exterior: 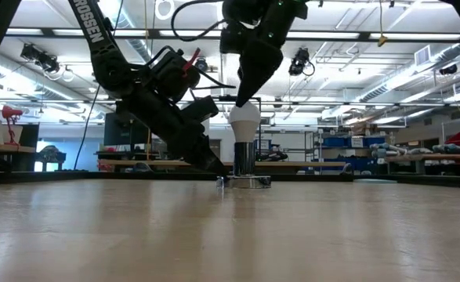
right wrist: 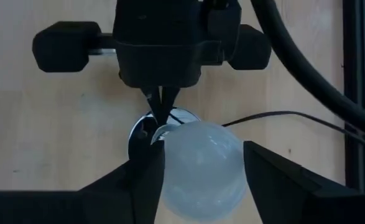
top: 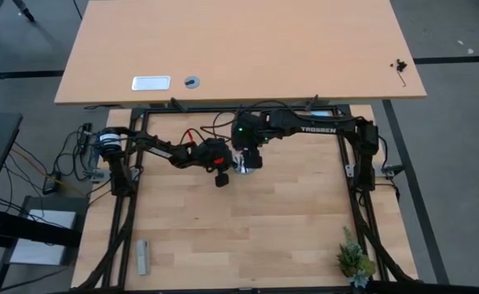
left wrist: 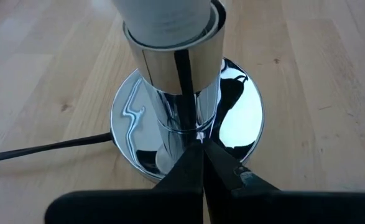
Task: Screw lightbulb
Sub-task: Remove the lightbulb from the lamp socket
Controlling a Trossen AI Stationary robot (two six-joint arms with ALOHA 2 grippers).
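The white lightbulb (exterior: 244, 117) stands upright with its neck (left wrist: 163, 18) in the chrome socket tube (left wrist: 176, 81), which rises from a round mirror base (left wrist: 244, 118) on the wooden table. My right gripper (right wrist: 201, 180) hangs over the lightbulb (right wrist: 201, 168) from above, its fingers just above the round head. My left gripper (left wrist: 201, 155) is shut. It reaches in low from the table's left, its tips at the foot of the socket (exterior: 218, 168). My left gripper's shut fingertips (left wrist: 198, 149) press on the mirror base where the tube's foot (left wrist: 191, 130) meets it, slanting down from the table's left. My right gripper is part open just above the lightbulb's round head (right wrist: 170, 168), pointing steeply down. The lightbulb stays upright in the socket.
A black cord (left wrist: 45, 149) runs from the base across the table. A small potted plant (top: 355, 261) stands at the near right corner and a grey block (top: 142, 257) lies near left. A second, lighter tabletop (top: 239, 49) lies beyond the far rail.
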